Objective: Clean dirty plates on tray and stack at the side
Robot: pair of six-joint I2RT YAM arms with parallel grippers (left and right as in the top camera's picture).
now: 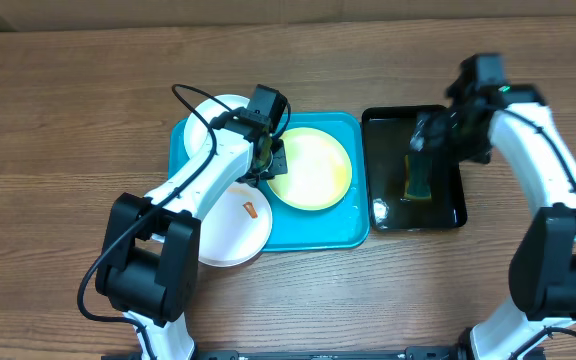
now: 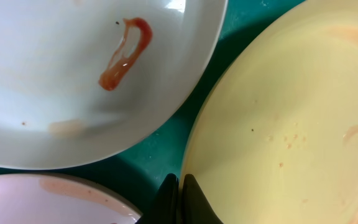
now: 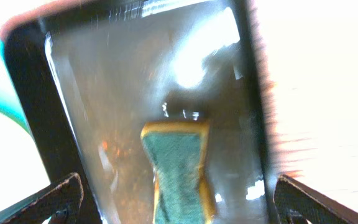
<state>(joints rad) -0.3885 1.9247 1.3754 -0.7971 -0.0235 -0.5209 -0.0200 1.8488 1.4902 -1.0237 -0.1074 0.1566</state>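
The turquoise tray (image 1: 318,230) holds three plates. A yellow-green rimmed plate (image 1: 310,168) lies on its right half. One white plate (image 1: 218,115) sits at the back left. Another white plate (image 1: 230,235) with an orange smear (image 1: 251,209) overhangs the front left. My left gripper (image 1: 270,160) is shut on the left rim of the yellow-green plate (image 2: 291,124), fingers together (image 2: 180,193). The smeared white plate (image 2: 73,81) and the other white plate (image 2: 48,199) lie beside it. My right gripper (image 1: 430,135) is open (image 3: 182,208) above a sponge.
A black rectangular basin (image 1: 388,115) with water stands to the right of the tray. A green and yellow sponge (image 1: 418,180) lies in it and also shows in the right wrist view (image 3: 179,168). Brown wooden table (image 1: 68,120) lies all around.
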